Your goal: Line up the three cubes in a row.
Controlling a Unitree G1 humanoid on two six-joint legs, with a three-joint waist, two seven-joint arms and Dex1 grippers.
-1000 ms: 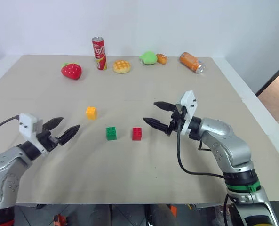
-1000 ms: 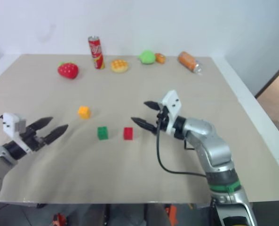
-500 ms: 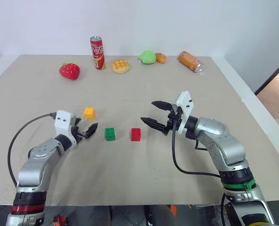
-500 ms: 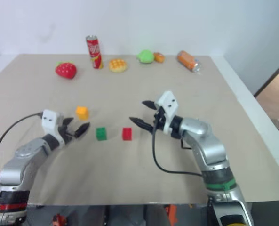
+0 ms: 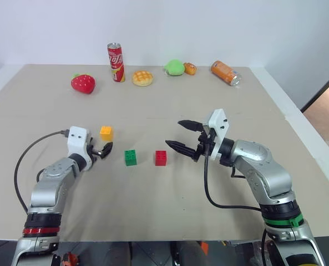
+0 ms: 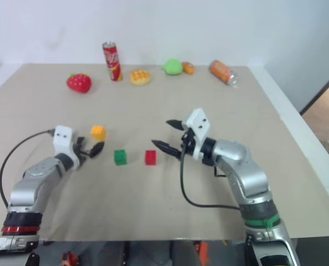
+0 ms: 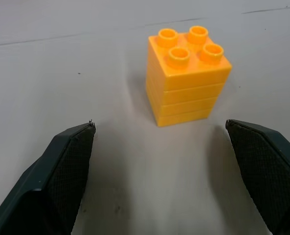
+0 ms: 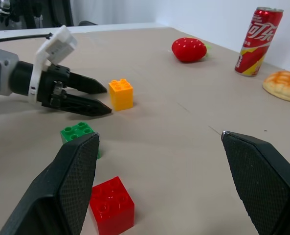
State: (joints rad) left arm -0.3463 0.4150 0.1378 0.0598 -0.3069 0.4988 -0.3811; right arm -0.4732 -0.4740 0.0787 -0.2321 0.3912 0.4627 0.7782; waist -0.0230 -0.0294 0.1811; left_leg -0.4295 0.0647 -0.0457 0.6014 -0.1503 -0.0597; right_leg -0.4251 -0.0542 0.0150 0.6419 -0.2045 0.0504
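Three cubes point(image 5: 130, 157) mid-table; can point(image 5: 116, 55), strawberry point(image 5: 83, 83), bun point(image 5: 143, 78) well behind.

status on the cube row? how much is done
Partly there. Done: green cube and red cube sit side by side on the table, level. In hand: nothing gripped; the open left gripper points at the orange-yellow cube, fingers short of it. Left: bring that cube into line. Right gripper hovers open.
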